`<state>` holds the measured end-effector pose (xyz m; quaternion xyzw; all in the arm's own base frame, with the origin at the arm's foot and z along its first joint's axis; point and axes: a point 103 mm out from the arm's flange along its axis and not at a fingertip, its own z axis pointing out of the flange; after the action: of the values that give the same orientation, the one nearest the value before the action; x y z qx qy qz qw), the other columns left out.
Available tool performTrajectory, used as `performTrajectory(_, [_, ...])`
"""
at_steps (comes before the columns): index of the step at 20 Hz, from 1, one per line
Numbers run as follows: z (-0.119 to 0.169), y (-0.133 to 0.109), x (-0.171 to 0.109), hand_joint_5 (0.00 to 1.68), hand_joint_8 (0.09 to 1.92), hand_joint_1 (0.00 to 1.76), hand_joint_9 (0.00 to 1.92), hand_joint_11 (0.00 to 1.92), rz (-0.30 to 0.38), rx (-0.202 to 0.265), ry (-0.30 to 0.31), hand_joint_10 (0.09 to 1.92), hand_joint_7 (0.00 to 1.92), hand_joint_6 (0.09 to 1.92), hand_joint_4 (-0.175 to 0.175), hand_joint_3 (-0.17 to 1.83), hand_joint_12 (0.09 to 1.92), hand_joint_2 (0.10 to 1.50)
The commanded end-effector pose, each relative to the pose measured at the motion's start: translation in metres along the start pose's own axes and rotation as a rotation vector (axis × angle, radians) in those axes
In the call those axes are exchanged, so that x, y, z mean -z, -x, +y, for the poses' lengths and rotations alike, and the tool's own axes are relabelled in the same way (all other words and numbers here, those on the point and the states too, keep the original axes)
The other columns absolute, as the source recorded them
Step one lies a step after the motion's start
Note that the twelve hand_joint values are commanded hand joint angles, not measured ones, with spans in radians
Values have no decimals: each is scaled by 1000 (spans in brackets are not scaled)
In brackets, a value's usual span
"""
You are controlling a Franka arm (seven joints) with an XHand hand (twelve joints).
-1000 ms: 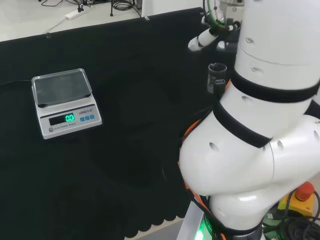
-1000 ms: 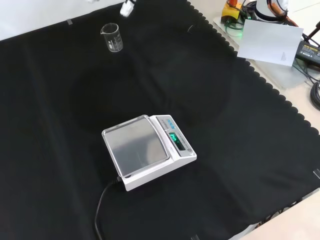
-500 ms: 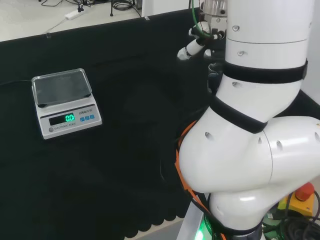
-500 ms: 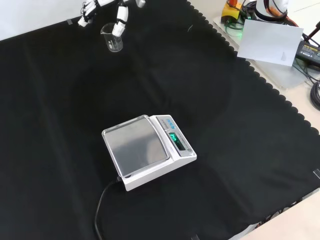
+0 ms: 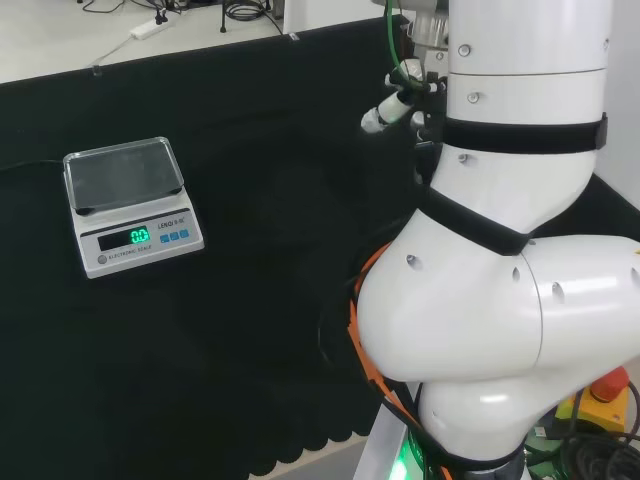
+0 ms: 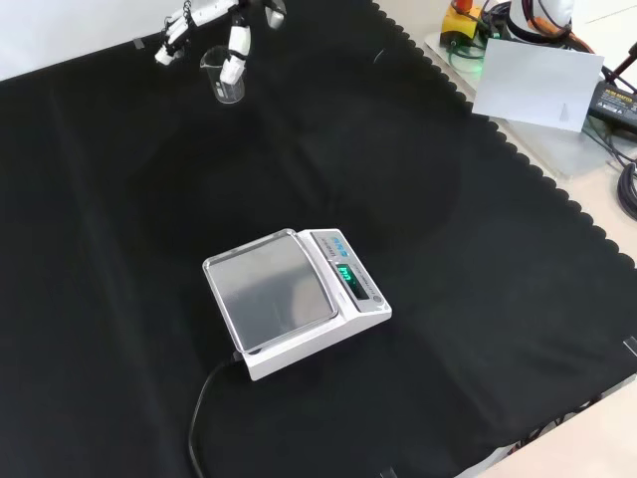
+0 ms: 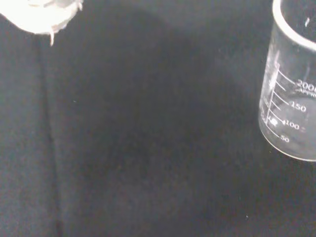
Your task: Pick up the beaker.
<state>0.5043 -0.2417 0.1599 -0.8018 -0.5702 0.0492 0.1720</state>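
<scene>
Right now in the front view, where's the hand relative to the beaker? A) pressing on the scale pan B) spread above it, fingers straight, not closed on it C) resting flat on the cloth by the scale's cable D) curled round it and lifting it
B: the hand has straight fingers spread over the beaker, which stands upright on the black cloth, far from the scale.

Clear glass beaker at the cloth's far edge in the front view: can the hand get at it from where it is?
Probably yes. The hand hangs open right over the clear glass beaker, which stands upright with bare black cloth around it.
</scene>
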Motion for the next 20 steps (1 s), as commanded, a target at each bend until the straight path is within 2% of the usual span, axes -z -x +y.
performTrajectory(1, [12, 13, -18, 257, 738, 697, 252, 13, -8, -33, -20, 923, 127, 87, -10, 315, 1551, 602])
performTrajectory(10, [12, 45, -28, 261, 737, 696, 252, 12, 47, -79, -15, 924, 132, 87, -9, 320, 1553, 599])
performTrajectory(18, [10, 59, -41, 246, 736, 698, 253, 17, 37, -111, -27, 925, 134, 87, -6, 324, 1556, 596])
performTrajectory(20, [6, 74, -36, 234, 736, 698, 254, 18, 62, -116, -24, 926, 134, 87, -4, 324, 1557, 594])
